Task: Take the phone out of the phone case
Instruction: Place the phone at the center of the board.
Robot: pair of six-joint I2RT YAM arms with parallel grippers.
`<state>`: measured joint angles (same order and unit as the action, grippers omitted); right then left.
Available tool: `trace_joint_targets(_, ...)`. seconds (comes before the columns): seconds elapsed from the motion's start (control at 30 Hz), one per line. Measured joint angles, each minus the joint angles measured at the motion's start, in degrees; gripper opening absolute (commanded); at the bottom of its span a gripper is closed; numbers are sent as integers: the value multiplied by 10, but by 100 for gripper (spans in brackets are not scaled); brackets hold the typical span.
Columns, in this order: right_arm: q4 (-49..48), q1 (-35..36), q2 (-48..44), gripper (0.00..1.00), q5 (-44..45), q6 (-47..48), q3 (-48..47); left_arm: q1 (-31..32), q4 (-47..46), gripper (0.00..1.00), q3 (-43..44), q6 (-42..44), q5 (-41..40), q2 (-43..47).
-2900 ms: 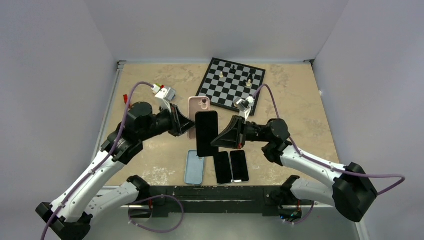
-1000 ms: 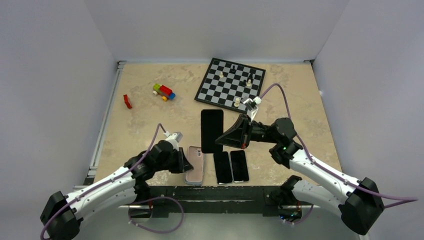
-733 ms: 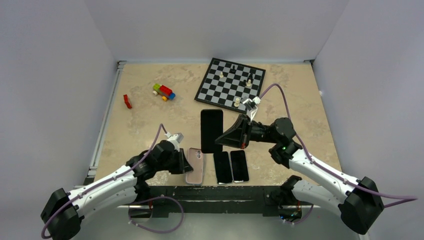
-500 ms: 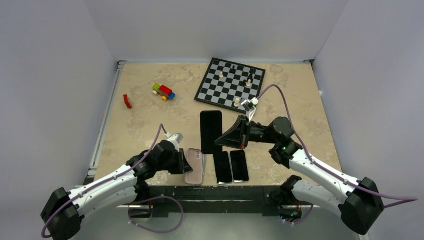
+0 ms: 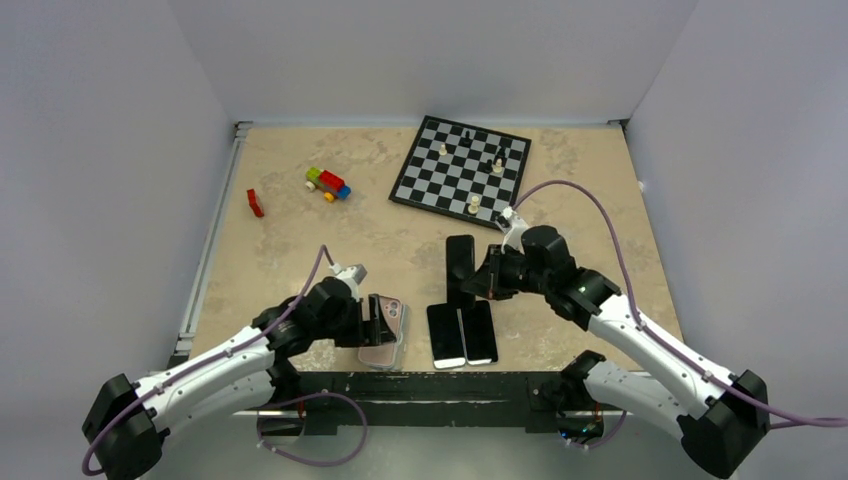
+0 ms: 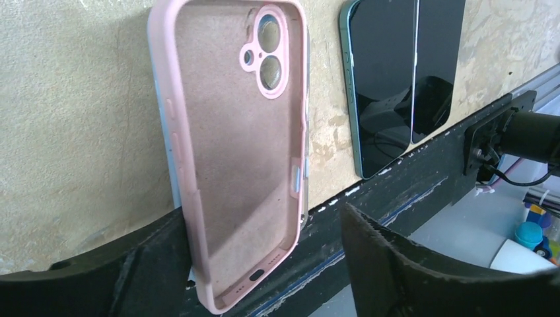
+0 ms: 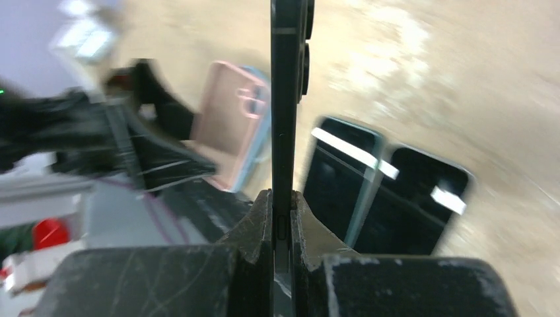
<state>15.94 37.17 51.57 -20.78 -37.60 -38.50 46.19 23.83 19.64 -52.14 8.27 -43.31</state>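
The black phone (image 5: 460,262) is out of its case and held tilted above the table, with my right gripper (image 5: 480,283) shut on its lower end. In the right wrist view the phone (image 7: 285,99) shows as a thin dark edge pinched between the fingertips of the right gripper (image 7: 282,201). The empty pink phone case (image 5: 385,325) lies inside-up on a light blue case (image 6: 160,99) near the front edge. My left gripper (image 6: 257,228) stands open around the pink case (image 6: 238,145). The left finger is at the case's side and the right finger (image 6: 396,264) is clear of it.
Two bare phones (image 5: 462,333) lie side by side right of the cases, just under the held phone. A chessboard (image 5: 460,162) with a few pieces is at the back. A toy brick car (image 5: 328,184) and a red brick (image 5: 256,203) lie back left. The black base rail (image 5: 420,385) borders the front.
My left gripper has opened and let go of the pink case, which now lies on the blue case. My right arm has tilted the phone and carried it right and down.
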Motion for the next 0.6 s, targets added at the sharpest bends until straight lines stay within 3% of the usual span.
trace_joint_targets(0.1,109,-5,18,0,80,10,-19,0,12,93,10,5,0,-3)
trace_joint_targets(0.3,267,-9,29,0,182,12,-35,0,29,96,27,18,2,-9)
trace_joint_targets(0.6,382,-9,46,0,240,12,-55,0,5,99,28,22,40,-60)
